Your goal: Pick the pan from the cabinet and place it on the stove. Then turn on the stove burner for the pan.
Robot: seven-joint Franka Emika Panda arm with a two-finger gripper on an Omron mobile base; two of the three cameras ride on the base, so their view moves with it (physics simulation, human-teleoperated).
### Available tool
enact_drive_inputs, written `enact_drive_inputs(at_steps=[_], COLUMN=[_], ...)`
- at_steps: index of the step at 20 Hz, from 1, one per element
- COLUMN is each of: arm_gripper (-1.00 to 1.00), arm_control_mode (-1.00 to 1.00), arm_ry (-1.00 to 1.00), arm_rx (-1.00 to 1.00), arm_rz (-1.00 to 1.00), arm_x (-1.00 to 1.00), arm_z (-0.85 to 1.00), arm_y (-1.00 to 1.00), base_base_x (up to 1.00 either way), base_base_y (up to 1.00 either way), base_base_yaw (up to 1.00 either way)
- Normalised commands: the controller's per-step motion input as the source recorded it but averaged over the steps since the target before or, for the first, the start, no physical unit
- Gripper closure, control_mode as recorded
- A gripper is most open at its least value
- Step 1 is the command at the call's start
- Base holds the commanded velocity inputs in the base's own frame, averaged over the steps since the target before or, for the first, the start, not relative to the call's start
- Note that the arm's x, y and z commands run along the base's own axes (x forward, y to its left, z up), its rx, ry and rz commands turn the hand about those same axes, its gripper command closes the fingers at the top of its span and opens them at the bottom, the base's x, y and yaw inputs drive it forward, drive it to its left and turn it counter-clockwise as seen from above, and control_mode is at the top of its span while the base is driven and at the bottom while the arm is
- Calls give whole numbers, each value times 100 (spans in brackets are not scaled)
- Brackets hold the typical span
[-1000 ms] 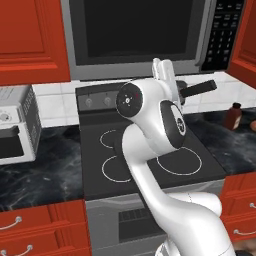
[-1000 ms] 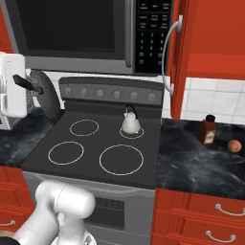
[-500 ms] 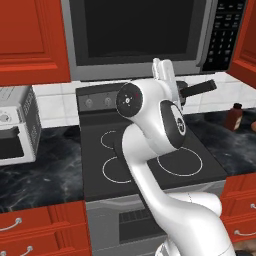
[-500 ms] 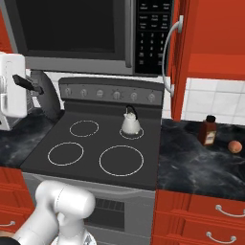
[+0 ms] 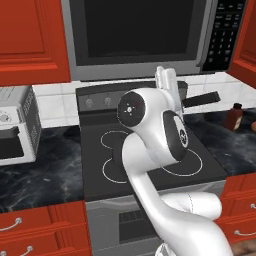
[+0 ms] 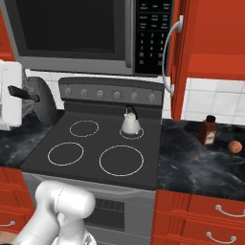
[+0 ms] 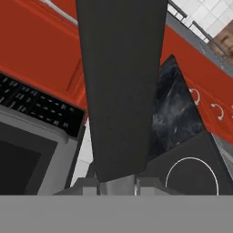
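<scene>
1. The pan point(image 6: 42, 101) is seen in the right base view at the left edge of the stove point(image 6: 95, 162), tipped on its side and raised above the tabletop point(image 6: 201, 165); its thin black handle juts left in front of a white part of the arm, which is cut off by the frame edge.
2. In the left base view only the handle end of the pan point(image 5: 201, 99) is visible, sticking out to the right from behind the white arm; the pan's bowl is hidden by the arm.
3. The tool point(image 7: 117, 185) is narrowly closed on the pan's handle; in the hand view the dark handle rises from between the tips and covers the middle of the frame, so the fingertips are hard to make out.
4. A white kettle point(image 6: 130, 122) stands on the rear right burner ring; the other three rings are bare.
5. The cabinet point(image 6: 201, 48) stands with a door swung open, edge-on, beside the microwave point(image 6: 91, 33); its interior can be seen.
6. A brown bottle point(image 6: 208, 130) and an orange fruit point(image 6: 234, 146) stand on the tabletop right of the stove; a toaster oven point(image 5: 15, 127) is cut off at the left.
</scene>
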Motion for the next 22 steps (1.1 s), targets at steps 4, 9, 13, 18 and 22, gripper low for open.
enact_drive_inputs(at_steps=[4, 9, 13, 18, 22], arm_gripper=[100, 100, 100, 100, 100], arm_control_mode=[-100, -100, -100, -100, -100], arm_ry=[2, 0, 2, 4, 5], arm_rx=[14, 18, 22, 16, 10], arm_rz=[-6, -7, -11, -9, 0], arm_x=[-24, -22, -24, -30, -26], arm_z=[-23, -23, -35, -43, -43], arm_y=[14, 5, 0, 6, -3], base_base_x=[0, 0, 0, 0, 0], base_base_y=[0, 0, 0, 0, 0], base_base_yaw=[0, 0, 0, 0, 0])
